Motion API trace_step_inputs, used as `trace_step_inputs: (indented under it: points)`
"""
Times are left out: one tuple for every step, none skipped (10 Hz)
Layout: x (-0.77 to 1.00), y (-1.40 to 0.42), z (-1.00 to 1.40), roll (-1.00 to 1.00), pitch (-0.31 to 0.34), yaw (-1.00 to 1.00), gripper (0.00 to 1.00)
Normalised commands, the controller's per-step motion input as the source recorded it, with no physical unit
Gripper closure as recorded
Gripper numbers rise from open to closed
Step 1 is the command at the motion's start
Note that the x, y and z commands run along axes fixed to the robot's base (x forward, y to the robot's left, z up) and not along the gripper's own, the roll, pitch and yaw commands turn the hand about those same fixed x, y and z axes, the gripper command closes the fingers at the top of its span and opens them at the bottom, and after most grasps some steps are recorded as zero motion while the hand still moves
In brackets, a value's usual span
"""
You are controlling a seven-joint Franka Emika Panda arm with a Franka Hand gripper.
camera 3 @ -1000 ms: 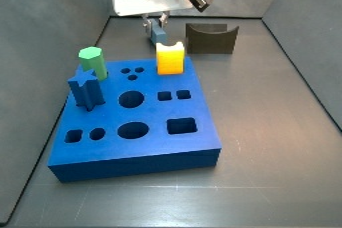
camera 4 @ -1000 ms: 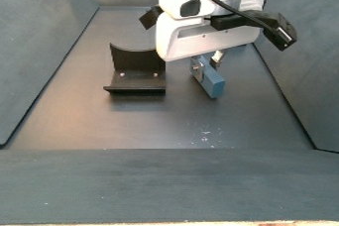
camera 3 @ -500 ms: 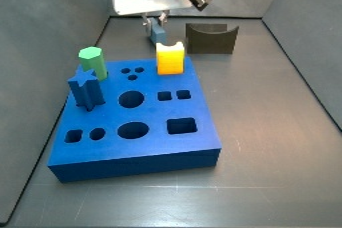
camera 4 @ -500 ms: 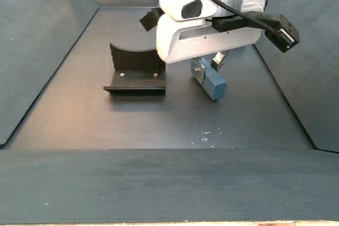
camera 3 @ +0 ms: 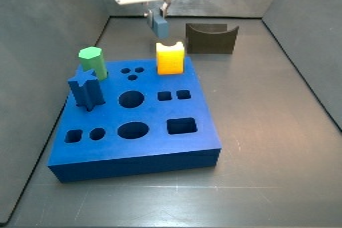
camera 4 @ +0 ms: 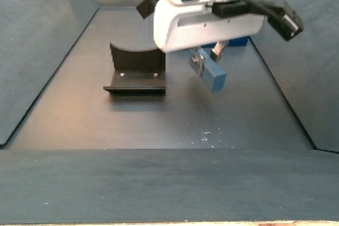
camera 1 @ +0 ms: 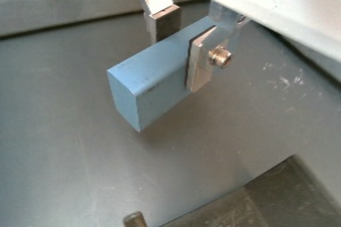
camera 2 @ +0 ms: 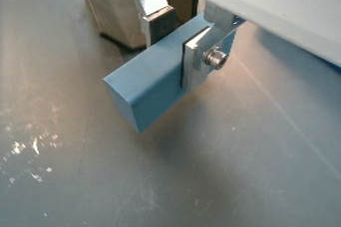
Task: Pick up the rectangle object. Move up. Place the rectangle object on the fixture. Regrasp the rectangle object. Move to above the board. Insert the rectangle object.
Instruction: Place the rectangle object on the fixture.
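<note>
rectangle object held in the claw above the floor

the rectangle object (camera 1: 158, 82) is clamped near one end between the claw's (camera 1: 180, 40) silver fingers (camera 1: 201, 60), its free end sticking out slantwise. both wrist views show it clear of the dark floor (camera 2: 253, 161). in a side view the bar (camera 4: 211, 75) hangs tilted under the white arm head, up off the floor, and the claw (camera 4: 203, 61) is closed on it. the fixture (camera 4: 134, 71) stands on the floor near it, apart from it. in a side view the bar (camera 3: 159, 24) hangs above and behind the yellow block (camera 3: 170, 58), which stands at the far edge of the board (camera 3: 134, 122). the fixture (camera 3: 211, 38) sits behind the board.
</note>
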Motion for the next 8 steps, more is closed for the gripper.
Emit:
trace_step_inputs:
  points:
    - [-0.01,-0.01,1.00,0.04,0.065,-0.03,1.00]
    - [-0.01,-0.01,1.00,0.06,0.068,-0.03,1.00]
    - [-0.02,-0.01,1.00,0.09,0.071,-0.03,1.00]
    - [-0.02,0.00,1.00,0.11,0.066,-0.02,1.00]
    - [-0.03,0.00,1.00,0.13,0.073,-0.02,1.00]
    - [-0.03,0.00,1.00,0.15,0.077,-0.01,1.00]
    - [-0.03,0.00,1.00,0.16,0.079,0.00,1.00]
    - [-0.03,0.00,0.92,0.18,0.089,0.00,1.00]
